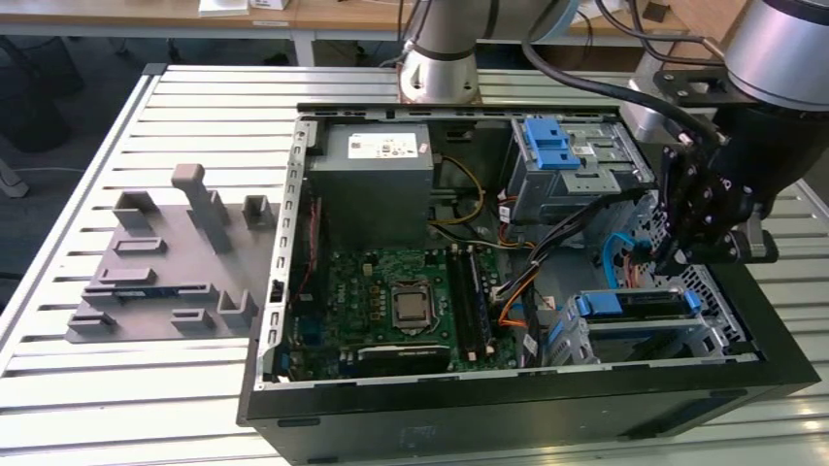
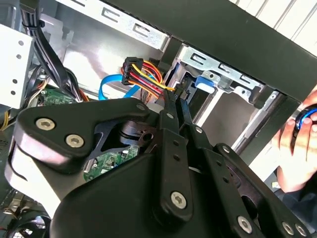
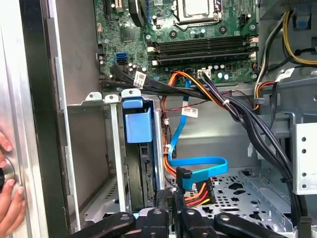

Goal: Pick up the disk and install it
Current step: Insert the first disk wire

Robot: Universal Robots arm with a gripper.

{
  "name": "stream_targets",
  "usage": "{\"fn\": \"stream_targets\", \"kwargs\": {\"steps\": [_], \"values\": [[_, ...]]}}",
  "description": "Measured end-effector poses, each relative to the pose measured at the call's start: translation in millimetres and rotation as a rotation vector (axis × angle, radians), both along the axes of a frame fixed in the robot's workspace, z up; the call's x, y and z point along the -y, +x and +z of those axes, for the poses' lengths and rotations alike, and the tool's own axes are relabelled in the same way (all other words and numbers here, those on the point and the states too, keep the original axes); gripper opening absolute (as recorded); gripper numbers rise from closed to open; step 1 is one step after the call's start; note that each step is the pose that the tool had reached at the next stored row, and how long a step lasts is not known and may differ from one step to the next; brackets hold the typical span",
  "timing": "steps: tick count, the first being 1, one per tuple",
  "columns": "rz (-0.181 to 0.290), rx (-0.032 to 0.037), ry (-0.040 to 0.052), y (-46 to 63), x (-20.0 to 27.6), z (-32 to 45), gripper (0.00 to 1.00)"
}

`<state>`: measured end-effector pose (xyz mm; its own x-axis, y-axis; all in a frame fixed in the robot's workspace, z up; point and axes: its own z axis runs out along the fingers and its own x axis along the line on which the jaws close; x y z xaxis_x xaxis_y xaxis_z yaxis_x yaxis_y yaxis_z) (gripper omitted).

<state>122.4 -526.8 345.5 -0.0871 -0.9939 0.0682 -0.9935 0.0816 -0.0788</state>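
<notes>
The disk (image 1: 631, 304) sits inside the lower grey drive cage (image 1: 710, 335) at the near corner of the open computer case on the exterior view's right, with its blue frame facing up. In the first wrist view the disk's blue frame end (image 3: 137, 126) shows in the cage slot. My gripper (image 1: 680, 257) hangs just above and behind that cage. Its two thin fingers lie close together in the second wrist view, and the gripper (image 2: 177, 99) is almost shut, most likely with something held between them. The tips of the gripper (image 3: 172, 198) are close to a blue data plug (image 3: 184, 178) and a bundle of coloured power wires (image 3: 200, 191).
A grey slotted stand (image 1: 169, 262) lies on the slatted table at the exterior view's left. An upper drive cage with a blue latch (image 1: 550, 146) stands at the case's back. Black cables (image 3: 237, 114) cross the case. A person's hand (image 2: 297, 144) shows beyond the case rim.
</notes>
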Motion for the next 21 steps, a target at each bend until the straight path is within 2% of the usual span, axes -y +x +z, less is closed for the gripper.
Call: {"fn": "stream_targets", "kwargs": {"steps": [8, 11, 21], "values": [[0.02, 0.0086, 0.0007, -5.5, 9.6, -0.3, 0.16], [0.026, 0.0099, 0.0027, -5.9, 13.1, -1.4, 0.16], [0.038, 0.0132, 0.0104, -7.8, 17.6, -5.8, 0.16]]}}
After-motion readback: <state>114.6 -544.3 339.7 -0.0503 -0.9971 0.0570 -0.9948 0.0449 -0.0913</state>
